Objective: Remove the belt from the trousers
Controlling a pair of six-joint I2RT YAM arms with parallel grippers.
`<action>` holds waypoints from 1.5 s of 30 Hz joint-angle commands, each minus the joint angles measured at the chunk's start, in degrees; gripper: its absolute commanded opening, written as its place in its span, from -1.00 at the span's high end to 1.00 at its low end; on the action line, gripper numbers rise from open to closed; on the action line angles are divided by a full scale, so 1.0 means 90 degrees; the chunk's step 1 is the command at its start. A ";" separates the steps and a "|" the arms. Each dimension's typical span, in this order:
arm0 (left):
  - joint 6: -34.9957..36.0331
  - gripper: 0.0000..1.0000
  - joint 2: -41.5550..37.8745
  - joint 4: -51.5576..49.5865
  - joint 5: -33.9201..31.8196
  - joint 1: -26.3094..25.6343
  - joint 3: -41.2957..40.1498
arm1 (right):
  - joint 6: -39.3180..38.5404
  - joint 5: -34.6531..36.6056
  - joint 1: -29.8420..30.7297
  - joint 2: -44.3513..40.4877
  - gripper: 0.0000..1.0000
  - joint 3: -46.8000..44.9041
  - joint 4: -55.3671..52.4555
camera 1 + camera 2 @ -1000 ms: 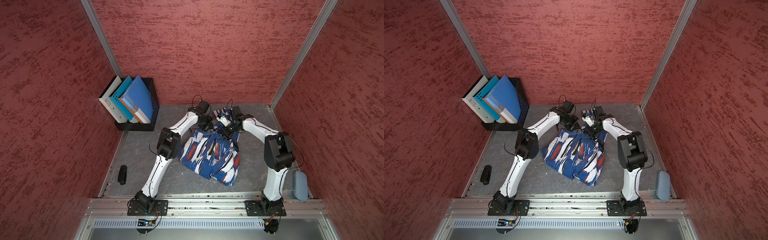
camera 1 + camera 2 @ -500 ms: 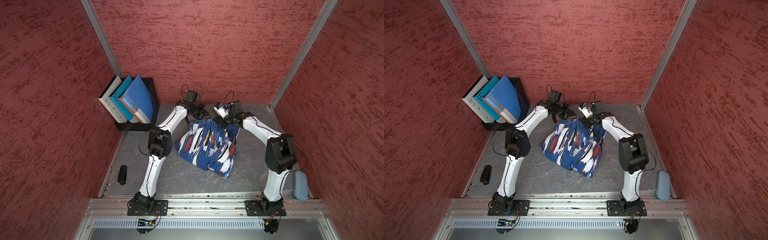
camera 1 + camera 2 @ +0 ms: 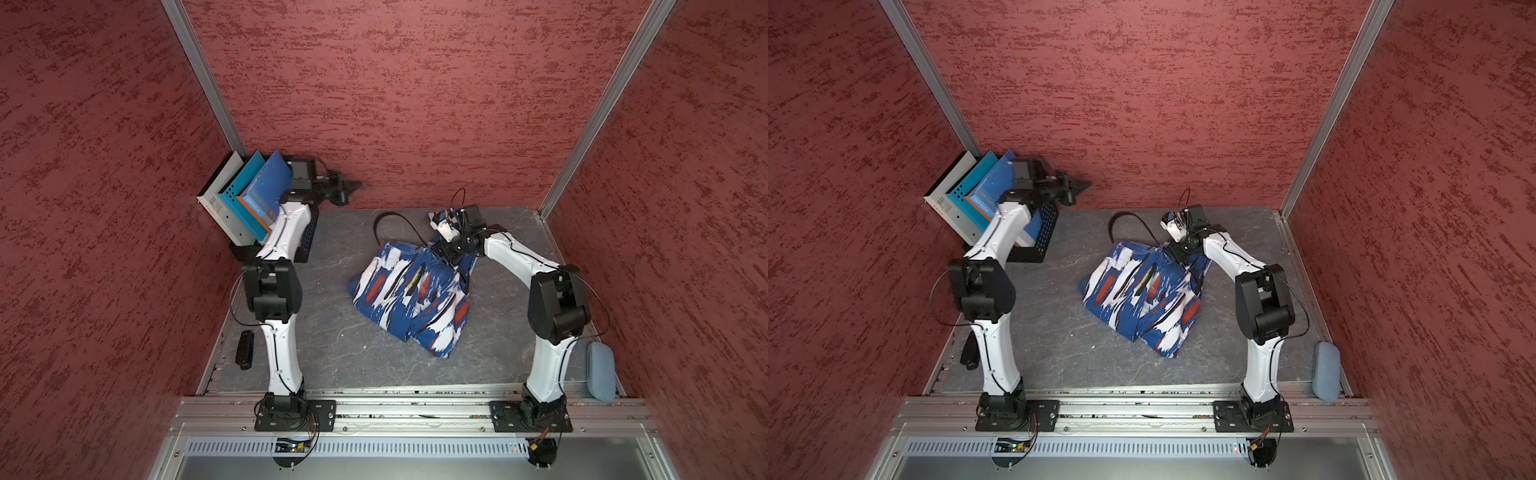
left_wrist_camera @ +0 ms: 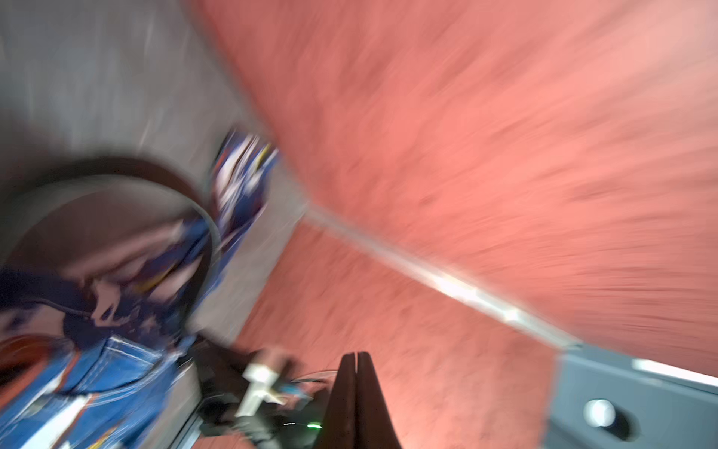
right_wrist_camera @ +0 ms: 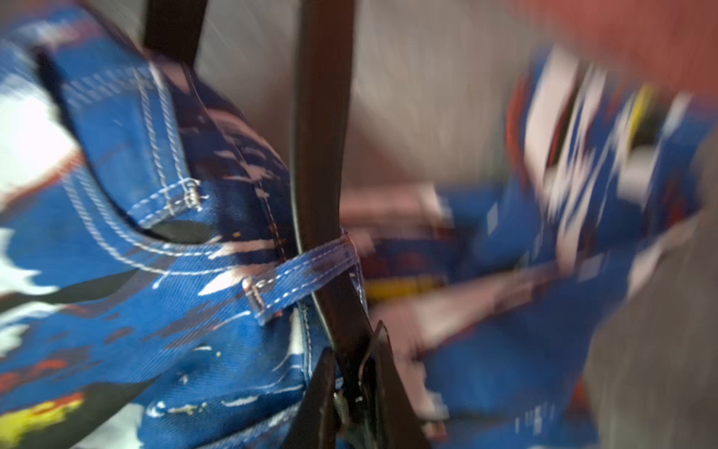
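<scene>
Top view: red-walled table (image 3: pixel 332 353); left end effector (image 3: pixel 356 185) closed, right end effector (image 5: pixel 355 385) pinching belt (image 5: pixel 318 116)

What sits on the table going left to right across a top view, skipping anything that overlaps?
folders → trousers → grey-blue pouch

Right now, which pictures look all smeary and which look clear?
Left wrist view: smeared nearly everywhere, red wall and belt streaky. Right wrist view: belt sharp nearby, trousers blurry farther off. Both top views: clear, evenly lit.
</scene>
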 commanded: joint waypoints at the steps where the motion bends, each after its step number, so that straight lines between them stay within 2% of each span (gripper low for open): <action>1: -0.0589 1.00 -0.0530 0.1469 -0.0139 0.0241 -0.0304 | 0.0068 0.0476 -0.0094 0.0064 1.00 -0.0040 -0.1028; 6: 0.0060 1.00 -0.0798 0.0738 -0.0149 0.0387 -0.0350 | 0.0080 0.0453 -0.0094 0.0027 1.00 -0.0044 -0.1018; 9: 0.0730 1.00 -0.0707 -0.0008 -0.0142 0.0120 -0.0106 | 0.0101 0.0418 -0.0099 0.0024 1.00 -0.0061 -0.1007; 11: 0.1463 1.00 -0.0495 -0.0957 -0.0251 -0.0204 0.0324 | 0.0119 0.0399 -0.0082 0.0014 1.00 -0.0061 -0.1008; 12: 0.1829 0.89 -0.0361 -0.1415 -0.0387 -0.0411 0.0533 | 0.0124 0.0377 -0.0072 0.0004 1.00 -0.0054 -0.0990; 13: 0.2131 0.66 -0.0210 -0.1702 -0.0504 -0.0629 0.0661 | 0.0145 0.0340 -0.0078 0.0003 1.00 -0.0043 -0.0979; 14: 0.2396 0.52 -0.0073 -0.1854 -0.0616 -0.0827 0.0729 | 0.0156 0.0326 -0.0062 0.0012 1.00 -0.0021 -0.0979; 16: 0.2944 0.44 0.0332 -0.2318 -0.0940 -0.1323 0.0896 | 0.0165 0.0349 -0.0027 0.0076 1.00 0.0061 -0.1004; 17: 0.3196 0.45 0.0554 -0.2536 -0.1040 -0.1496 0.0995 | 0.0162 0.0380 -0.0002 0.0110 1.00 0.0110 -0.1038; 20: 0.4222 0.79 0.1337 -0.3806 -0.1701 -0.2044 0.1471 | 0.0163 0.0401 0.0037 0.0122 1.00 0.0159 -0.1028; 24: 0.5320 1.00 0.1935 -0.4912 -0.2394 -0.2677 0.1649 | 0.0220 0.0344 0.0054 0.0065 1.00 0.0258 -0.1012; 28: 0.6020 1.00 0.1919 -0.5134 -0.3456 -0.3125 0.1229 | 0.0259 0.0325 0.0069 -0.0014 1.00 0.0256 -0.0999; 33: 0.6490 1.00 0.1827 -0.5169 -0.4302 -0.3335 0.0448 | 0.0294 0.0325 0.0077 -0.0162 1.00 0.0124 -0.0884; 35: 0.6596 1.00 0.1773 -0.5350 -0.4358 -0.3364 0.0087 | 0.0301 0.0403 0.0077 -0.0144 1.00 0.0161 -0.0843; 39: 0.6643 1.00 0.1051 -0.5130 -0.4143 -0.3542 -0.1410 | 0.0335 0.0494 0.0082 0.0009 1.00 0.0421 -0.0880; 42: 0.6265 1.00 0.0408 -0.4857 -0.3728 -0.3629 -0.2535 | 0.0476 0.0373 0.0102 -0.0018 1.00 0.0486 -0.0877; 45: 0.5827 1.00 -0.0115 -0.4638 -0.3326 -0.3660 -0.3268 | 0.0588 0.0242 0.0153 -0.0256 1.00 0.0176 -0.0751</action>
